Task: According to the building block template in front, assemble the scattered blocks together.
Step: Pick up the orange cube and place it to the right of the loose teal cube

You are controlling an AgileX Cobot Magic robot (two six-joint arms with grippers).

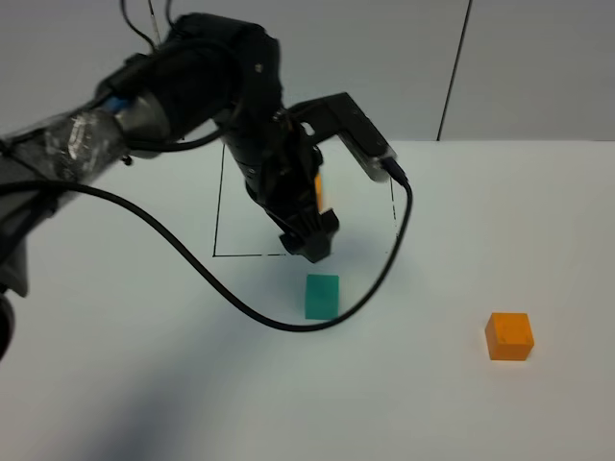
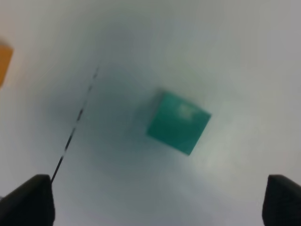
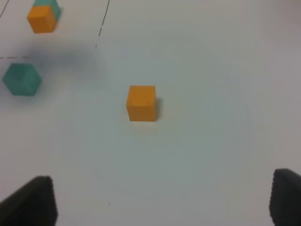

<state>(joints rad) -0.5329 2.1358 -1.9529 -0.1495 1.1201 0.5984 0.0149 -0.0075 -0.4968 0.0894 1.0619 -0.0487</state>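
White table (image 1: pixel 432 413) is filling the whole scene, with a grey wall (image 1: pixel 538 67) running behind it at 12 o'clock. From 10 o'clock the left arm (image 1: pixel 192 86) is reaching in over a black square outline (image 1: pixel 245 255) drawn on the surface, and a black cable (image 1: pixel 252 315) is looping down from it across the table.

The left claw (image 1: pixel 309 242) is hanging released, its two dark fingertips (image 2: pixel 28 202) standing wide apart and gripping nothing. The teal cube (image 1: pixel 322 296) is lying just outside the outline, at 6 o'clock from that claw, and is sitting free on the table between the spread tips in the left wrist view (image 2: pixel 178 123).

The orange cube (image 1: pixel 509 336) is resting well apart from the teal one, at about 3 o'clock from it. The right claw (image 3: pixel 157 200) is waiting well away from it, released, with its fingertips (image 3: pixel 30 202) wide and nothing between them.

The model pair (image 3: pixel 41 19) is sitting inside the outline, orange block joined to teal. In the high view the arm is covering most of it, leaving only an orange sliver (image 1: pixel 318 190) at 12 o'clock from the teal cube.
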